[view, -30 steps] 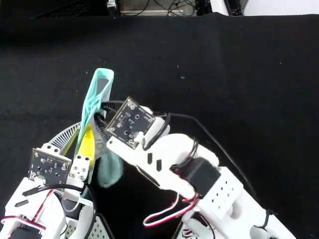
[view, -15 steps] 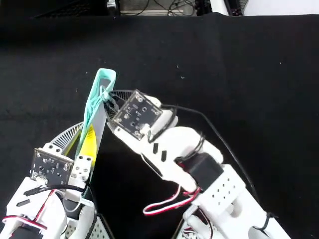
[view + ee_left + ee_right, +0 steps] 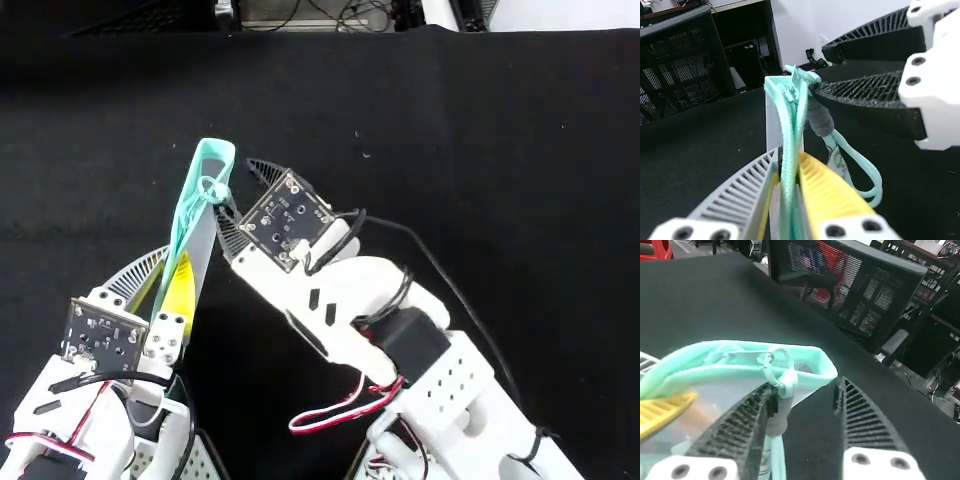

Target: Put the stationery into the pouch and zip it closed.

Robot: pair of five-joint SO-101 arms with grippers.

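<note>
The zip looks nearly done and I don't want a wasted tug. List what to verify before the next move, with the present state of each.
1. Hold of the left gripper on the pouch: ok, shut on its near end.
2. The pouch held up on edge with the zip side on top: ok.
3. Grip of the right gripper on the zip pull: not ok, it is open, with one finger beside the pull.
4. Zip run fully to the far end: cannot tell; the zip pull sits close to that end.
5. All stationery inside: cannot tell through the clear side.
</note>
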